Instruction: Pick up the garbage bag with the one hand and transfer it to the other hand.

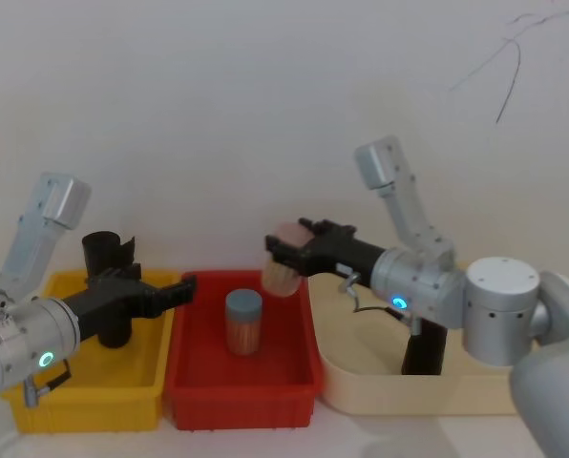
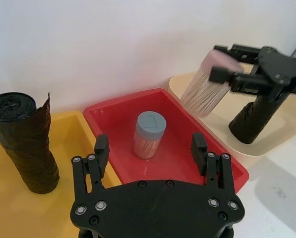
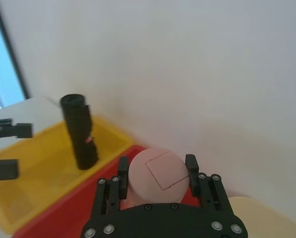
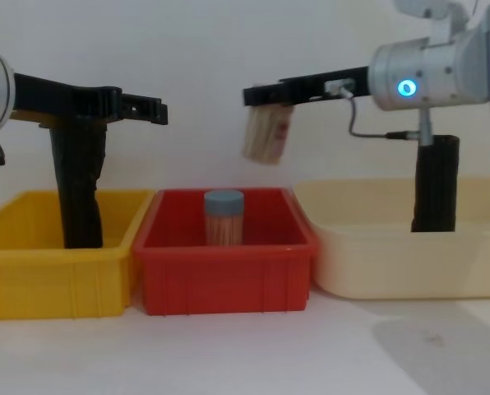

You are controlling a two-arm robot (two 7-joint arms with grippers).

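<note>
My right gripper (image 1: 284, 250) is clamped on a pink-capped jar (image 1: 283, 267), held tilted above the red bin's (image 1: 242, 391) right side, so it is not free to receive anything. My left gripper (image 1: 184, 286) hangs spread wide and empty above the seam between the yellow bin (image 1: 94, 396) and the red one. The bag (image 1: 423, 353) stands upright in the tray (image 1: 409, 396) behind my right arm. It seems untouched, though it is partly hidden.

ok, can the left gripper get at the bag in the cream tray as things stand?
Probably not directly. The left gripper is open, but the bag stands in the cream tray on the far side of the right gripper, which holds a jar above the red bin.
</note>
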